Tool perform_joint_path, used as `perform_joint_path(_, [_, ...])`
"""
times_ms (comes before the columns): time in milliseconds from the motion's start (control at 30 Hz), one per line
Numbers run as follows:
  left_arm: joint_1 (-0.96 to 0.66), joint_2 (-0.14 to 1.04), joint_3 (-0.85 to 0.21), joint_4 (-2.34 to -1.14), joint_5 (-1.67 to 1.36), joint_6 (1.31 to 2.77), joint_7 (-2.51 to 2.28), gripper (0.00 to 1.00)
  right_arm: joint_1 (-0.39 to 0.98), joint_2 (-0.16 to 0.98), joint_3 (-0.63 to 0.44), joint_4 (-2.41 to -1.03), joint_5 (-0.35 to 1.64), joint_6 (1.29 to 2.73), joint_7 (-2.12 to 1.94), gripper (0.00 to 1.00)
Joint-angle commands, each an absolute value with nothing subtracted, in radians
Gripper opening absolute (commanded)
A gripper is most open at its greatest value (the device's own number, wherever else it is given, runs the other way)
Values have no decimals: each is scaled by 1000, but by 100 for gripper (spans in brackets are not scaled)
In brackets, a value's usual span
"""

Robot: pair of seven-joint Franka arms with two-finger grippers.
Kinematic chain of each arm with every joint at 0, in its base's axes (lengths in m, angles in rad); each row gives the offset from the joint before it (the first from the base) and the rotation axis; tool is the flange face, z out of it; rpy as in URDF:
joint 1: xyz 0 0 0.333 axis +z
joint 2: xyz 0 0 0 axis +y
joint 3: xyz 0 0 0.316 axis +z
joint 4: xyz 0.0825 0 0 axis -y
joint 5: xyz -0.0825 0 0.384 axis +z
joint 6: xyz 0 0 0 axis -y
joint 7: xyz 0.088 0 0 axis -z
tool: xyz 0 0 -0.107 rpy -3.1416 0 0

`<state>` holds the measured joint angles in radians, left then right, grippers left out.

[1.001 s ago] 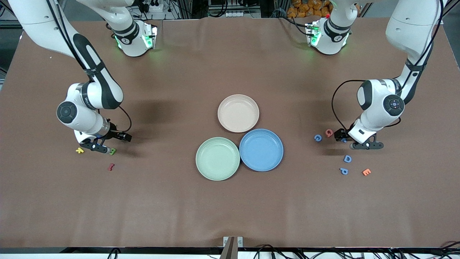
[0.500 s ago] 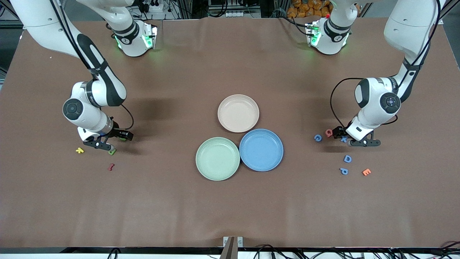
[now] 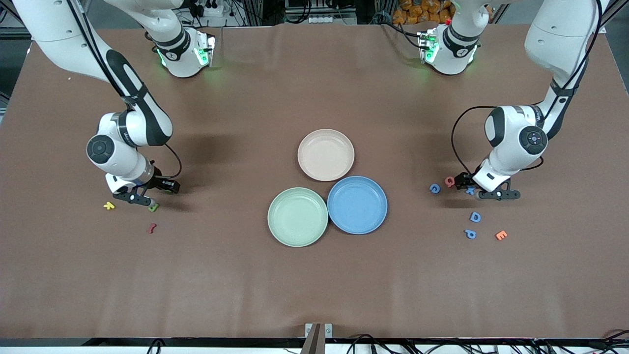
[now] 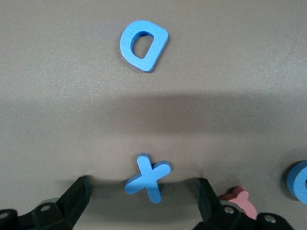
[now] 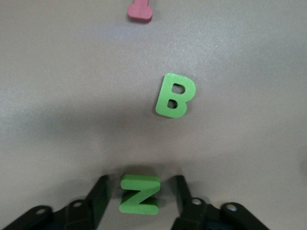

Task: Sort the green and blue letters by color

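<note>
From the front, the right gripper [image 3: 142, 196] is down at the brown table [image 3: 314, 275] toward the right arm's end, with a green letter [image 3: 154, 207] just beside it, a yellow letter [image 3: 109, 206] close by, and a dark red letter [image 3: 152, 227] lying nearer the camera. In the middle sit three plates: a pink plate [image 3: 326, 155], and nearer the camera a green plate [image 3: 298, 217] touching a blue plate [image 3: 357, 205]. Toward the left arm's end, the left gripper [image 3: 484, 189] is low over a blue X [image 3: 471, 190], with a pink G [image 3: 449, 182] and a blue G [image 3: 434, 188] just beside it; a blue D [image 3: 475, 217], a blue P [image 3: 470, 234] and an orange E [image 3: 500, 235] lie nearer the camera. In the left wrist view, the left gripper [image 4: 144, 201] stands wide open, the blue X [image 4: 147, 178] lying flat on the table between its fingers [image 4: 76, 196] with clear gaps on both sides, so nothing is held; the blue D [image 4: 144, 45] lies well apart, and the pink G [image 4: 237, 200] and blue G [image 4: 300, 181] sit past one finger. In the right wrist view, the right gripper [image 5: 140, 196] has its fingers [image 5: 100, 196] drawn in close on either side of a green N [image 5: 139, 194], at or nearly at its edges; whether they grip it I cannot tell. A green B [image 5: 175, 95] lies apart on the table, and the dark red letter [image 5: 140, 10] farther off.
</note>
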<state>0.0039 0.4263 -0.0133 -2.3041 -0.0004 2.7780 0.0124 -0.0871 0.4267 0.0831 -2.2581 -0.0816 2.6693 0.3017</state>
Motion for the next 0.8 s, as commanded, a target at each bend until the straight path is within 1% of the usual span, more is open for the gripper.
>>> perform_joint_path(0, [8,408,-15,-2324,14,2793,-6,58,-89,437,78,-2266,-107,2688,322,33])
perform_joint_path(67, [8,407,-15,-2324,14,2793,-5,48,-87,437,78,-2264,-107,2688,324,20])
perform_joint_path(133, [8,407,-15,-2324,14,2793,-6,43,-87,437,78,-2264,-106,2686,324,9])
perform_joint_path(200, [8,408,-15,-2324,14,2793,-6,31,-87,434,78,-2261,-106,2683,327,0])
perform_joint_path(267, [8,408,-15,-2324,14,2793,-6,28,-87,431,80,-2257,-106,2678,351,0])
perform_joint_path(334, [8,408,-15,-2324,14,2793,-6,20,-86,428,84,-2252,-106,2675,377,0])
perform_joint_path(400, [8,408,-15,-2322,14,2793,-5,15,-84,422,94,-2240,-104,2666,403,0])
perform_joint_path(534, [8,407,-15,-2321,14,2793,-5,9,-83,422,120,-2172,-104,2559,458,0])
perform_joint_path(600, [6,405,-15,-2321,15,2792,-3,4,-83,422,138,-2135,-103,2508,488,0])
perform_joint_path(767, [3,370,-14,-2318,17,2780,6,0,-75,428,187,-2043,-100,2422,587,0])
